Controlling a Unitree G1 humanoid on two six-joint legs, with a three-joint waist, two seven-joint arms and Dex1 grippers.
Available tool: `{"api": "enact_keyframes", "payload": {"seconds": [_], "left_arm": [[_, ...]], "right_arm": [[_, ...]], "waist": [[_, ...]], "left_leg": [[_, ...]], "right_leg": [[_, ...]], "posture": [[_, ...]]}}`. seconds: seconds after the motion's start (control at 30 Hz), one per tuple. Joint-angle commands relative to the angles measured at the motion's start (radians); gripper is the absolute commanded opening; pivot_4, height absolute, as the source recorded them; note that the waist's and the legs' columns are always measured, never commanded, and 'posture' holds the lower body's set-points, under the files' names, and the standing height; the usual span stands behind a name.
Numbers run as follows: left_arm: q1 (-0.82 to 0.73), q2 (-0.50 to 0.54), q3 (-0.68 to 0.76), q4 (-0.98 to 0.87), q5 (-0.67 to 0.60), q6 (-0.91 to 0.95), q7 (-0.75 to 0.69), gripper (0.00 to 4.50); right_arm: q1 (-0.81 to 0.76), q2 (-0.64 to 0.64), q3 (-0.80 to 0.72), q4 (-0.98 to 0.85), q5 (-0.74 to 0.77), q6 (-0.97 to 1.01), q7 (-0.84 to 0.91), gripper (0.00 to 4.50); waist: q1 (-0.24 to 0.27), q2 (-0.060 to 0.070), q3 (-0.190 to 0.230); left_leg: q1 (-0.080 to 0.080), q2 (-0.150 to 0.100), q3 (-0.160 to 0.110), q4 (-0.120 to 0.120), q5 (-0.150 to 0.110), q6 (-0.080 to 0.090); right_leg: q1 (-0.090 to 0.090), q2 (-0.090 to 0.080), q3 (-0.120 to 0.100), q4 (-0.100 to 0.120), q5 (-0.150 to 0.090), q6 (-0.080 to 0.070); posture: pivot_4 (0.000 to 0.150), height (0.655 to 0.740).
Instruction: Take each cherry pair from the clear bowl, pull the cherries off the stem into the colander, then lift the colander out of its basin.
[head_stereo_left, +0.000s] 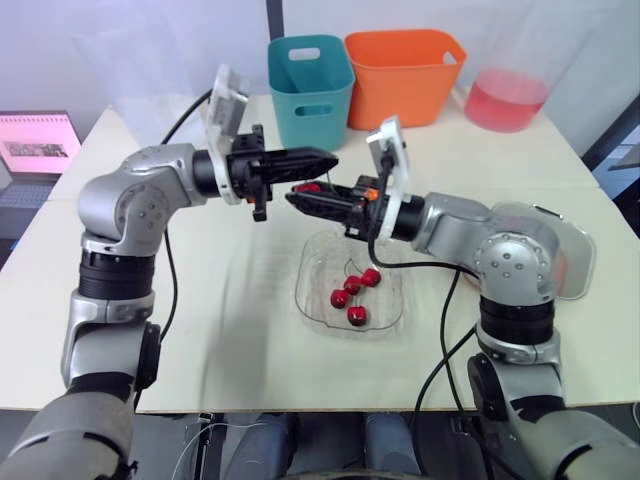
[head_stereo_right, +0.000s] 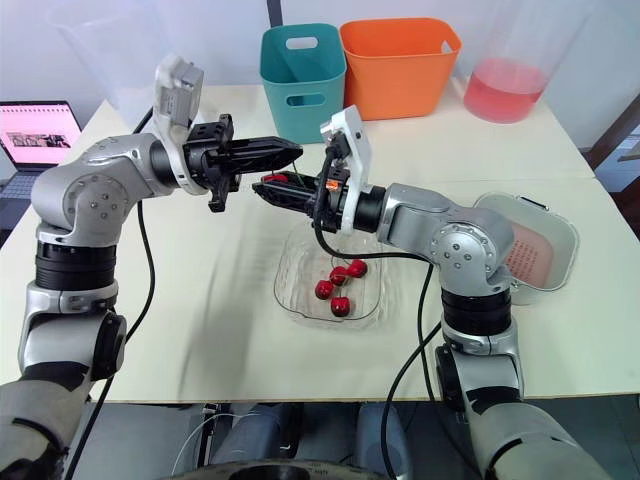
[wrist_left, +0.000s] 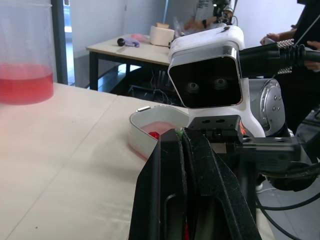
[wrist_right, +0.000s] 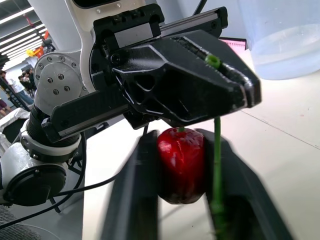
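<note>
- clear bowl (head_stereo_left: 320, 268) sits nearest, at the front of the table (head_stereo_left: 230, 330) betw the two arms. a few loose cherries (head_stereo_left: 352, 290) lie in its middle: glossy, dark red, thin stems just visible.
- right gripper (head_stereo_left: 300, 195) hangs above the bowl's far edge, fingers clamped on a held cherry (wrist_right: 181, 162). it's round, shiny and wedged upright betw the two pads.
- left gripper (head_stereo_left: 325, 158) meets it tip to tip from the opp side, just above. fingers are pressed together on the stem (wrist_right: 216, 150), w/ a green tip poking out at the fingertips.
- why held so, prob: one hand anchors the fruit and the other the stem, so drawing them apart snaps the cherry off. looks like the pull step is in hand.
- can't tell if a 2nd cherry hangs on this stem.
- colander (head_stereo_right: 530, 255) sits in its basin (head_stereo_right: 574, 245) to the robot's right, well apart from the grippers and partly behind the right arm. the inside looks pinkish, and the left wrist view seems to show one red cherry there.
- risk: the pair is over the bowl, not the colander, so a freed cherry needs carrying right or it drops back.
- further back: teal bin (head_stereo_left: 310, 88), orange bin (head_stereo_left: 405, 72), jug (head_stereo_left: 505, 98) of pink liquid, laptop (head_stereo_left: 38, 145) far left.
</note>
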Motion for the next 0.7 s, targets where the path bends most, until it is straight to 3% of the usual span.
{"api": "enact_keyframes", "payload": {"seconds": [0.03, 0.43, 0.6, 0.7], "left_arm": [[-0.020, 0.008, 0.023, -0.022, -0.009, -0.012, 0.002, 0.00], [-0.065, -0.009, 0.056, 0.005, -0.030, -0.008, 0.025, 0.00], [-0.029, 0.004, 0.027, -0.008, 0.008, -0.041, 0.016, 0.00], [0.002, 0.015, 0.012, -0.012, 0.044, -0.072, 0.011, 0.00]], "right_arm": [[-0.010, -0.008, 0.005, -0.029, 0.000, -0.019, 0.012, 0.71], [0.086, -0.094, 0.094, -0.067, -0.089, -0.058, 0.066, 0.71], [0.111, -0.164, 0.018, -0.099, -0.079, -0.068, 0.087, 0.71], [0.147, -0.292, -0.109, -0.116, -0.083, -0.082, 0.115, 0.71]], "waist": [[0.000, 0.000, 0.000], [0.000, 0.000, 0.000], [0.002, 0.000, 0.000], [0.008, 0.000, 0.000]], "left_leg": [[0.000, 0.000, 0.000, 0.000, 0.000, 0.000], [0.000, 0.000, 0.000, 0.000, 0.000, 0.000], [0.000, 0.000, 0.000, 0.000, 0.000, 0.000], [0.000, -0.001, 0.000, 0.000, 0.000, 0.000]], "right_leg": [[0.000, 0.000, 0.000, 0.000, 0.000, 0.000], [0.000, 0.000, 0.000, 0.000, 0.000, 0.000], [0.000, 0.000, 0.000, 0.000, 0.000, 0.000], [0.001, -0.001, 0.000, -0.001, 0.000, 0.000]], "posture": [[0.150, 0.7400], [0.150, 0.7400], [0.150, 0.7400], [0.150, 0.7400]]}}
